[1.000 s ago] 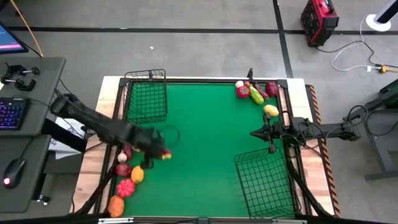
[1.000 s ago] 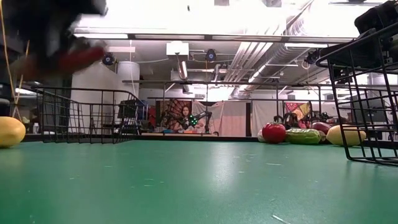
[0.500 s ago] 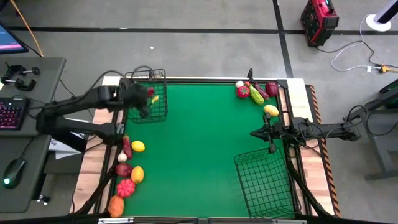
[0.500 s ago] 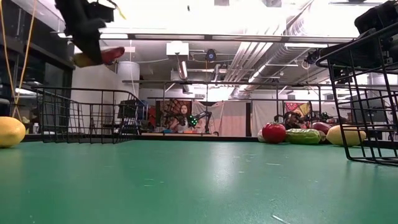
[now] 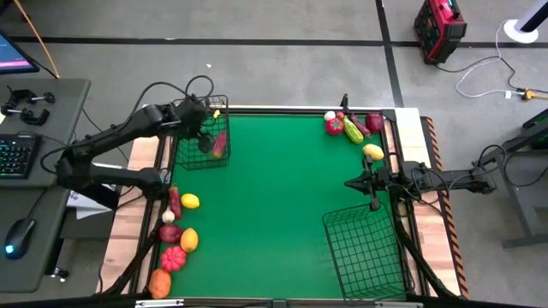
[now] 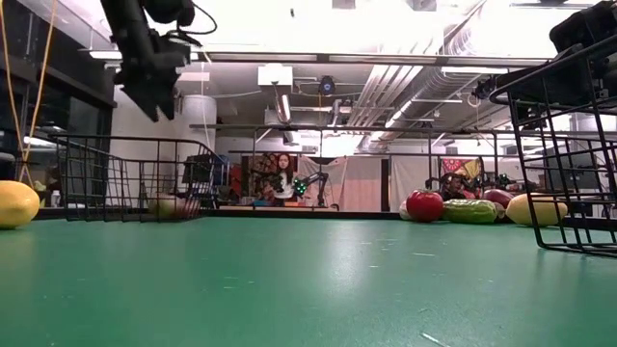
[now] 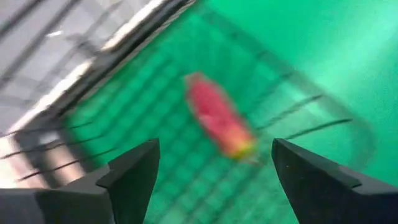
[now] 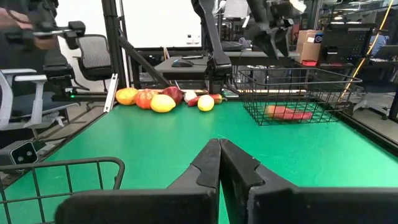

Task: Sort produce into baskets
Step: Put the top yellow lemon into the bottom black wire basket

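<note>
My left gripper (image 5: 206, 130) hangs open over the smaller basket (image 5: 190, 156) at the table's far left corner, its fingers slanting down. A red piece of produce with a yellow end (image 7: 217, 121) lies on that basket's floor below the fingers, apart from them; it also shows in the low view (image 6: 174, 205) and the right wrist view (image 8: 287, 112). My right gripper (image 8: 219, 144) is shut and holds nothing. It rests level at the table's right side (image 5: 349, 182), pointing toward the left edge.
Several pieces of produce lie along the left edge (image 5: 175, 235). More lie at the far right corner: a red one (image 5: 334, 127), a green one (image 5: 353, 132) and a yellow one (image 5: 373, 151). The larger basket (image 5: 368, 248) stands near right. The green mat's middle (image 5: 274, 197) is bare.
My left gripper has swung from the produce at the left edge toward the far edge and up, carrying the red and yellow piece over the smaller basket. There it opened and let go. The piece has dropped onto the basket's floor.
</note>
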`<control>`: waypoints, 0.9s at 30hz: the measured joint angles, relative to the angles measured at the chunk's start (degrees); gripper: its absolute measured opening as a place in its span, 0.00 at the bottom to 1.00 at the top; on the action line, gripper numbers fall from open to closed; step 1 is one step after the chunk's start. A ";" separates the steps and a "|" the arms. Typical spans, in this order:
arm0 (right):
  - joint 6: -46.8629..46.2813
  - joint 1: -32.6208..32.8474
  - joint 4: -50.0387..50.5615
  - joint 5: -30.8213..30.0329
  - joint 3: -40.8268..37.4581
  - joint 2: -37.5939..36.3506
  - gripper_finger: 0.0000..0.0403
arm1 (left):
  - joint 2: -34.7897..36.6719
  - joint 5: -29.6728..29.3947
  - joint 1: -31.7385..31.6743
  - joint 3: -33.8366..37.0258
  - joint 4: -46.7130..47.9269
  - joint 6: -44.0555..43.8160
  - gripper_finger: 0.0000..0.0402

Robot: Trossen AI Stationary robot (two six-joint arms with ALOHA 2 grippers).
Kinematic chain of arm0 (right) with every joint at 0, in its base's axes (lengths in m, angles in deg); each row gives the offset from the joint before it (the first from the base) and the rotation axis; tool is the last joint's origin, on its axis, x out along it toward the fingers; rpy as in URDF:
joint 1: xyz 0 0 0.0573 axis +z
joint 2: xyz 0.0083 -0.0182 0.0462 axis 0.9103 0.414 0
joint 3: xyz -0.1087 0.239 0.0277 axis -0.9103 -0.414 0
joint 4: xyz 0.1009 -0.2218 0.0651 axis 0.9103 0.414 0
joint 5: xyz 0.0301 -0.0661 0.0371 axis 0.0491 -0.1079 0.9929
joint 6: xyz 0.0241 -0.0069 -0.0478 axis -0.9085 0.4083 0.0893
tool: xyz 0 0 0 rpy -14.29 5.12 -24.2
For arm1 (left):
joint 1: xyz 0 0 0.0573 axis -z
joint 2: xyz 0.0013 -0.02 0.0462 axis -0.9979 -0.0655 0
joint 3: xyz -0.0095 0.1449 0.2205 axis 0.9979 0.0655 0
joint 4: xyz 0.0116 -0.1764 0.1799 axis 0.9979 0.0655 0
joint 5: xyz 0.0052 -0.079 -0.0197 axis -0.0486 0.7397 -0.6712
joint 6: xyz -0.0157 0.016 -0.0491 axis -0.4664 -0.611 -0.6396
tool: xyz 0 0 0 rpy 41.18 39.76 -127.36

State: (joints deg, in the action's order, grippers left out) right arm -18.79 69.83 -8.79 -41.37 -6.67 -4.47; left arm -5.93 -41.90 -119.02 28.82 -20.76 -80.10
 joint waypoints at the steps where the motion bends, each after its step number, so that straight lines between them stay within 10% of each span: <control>1: 0.00 -0.01 0.00 0.00 0.00 0.00 0.00 | 0.72 3.06 0.03 0.00 -1.47 0.05 0.75; 12: 0.00 0.00 0.00 0.00 0.00 0.00 0.00 | 6.65 24.06 2.83 0.00 -37.35 -9.03 0.75; 27: 10.43 -1.33 -1.90 -8.36 0.01 0.00 0.00 | 5.86 11.29 9.01 0.00 -51.90 -24.28 0.75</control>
State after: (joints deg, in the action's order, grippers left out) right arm -8.36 68.49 -10.69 -49.73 -6.66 -4.47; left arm -0.07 -30.62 -110.01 28.82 -72.66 -104.38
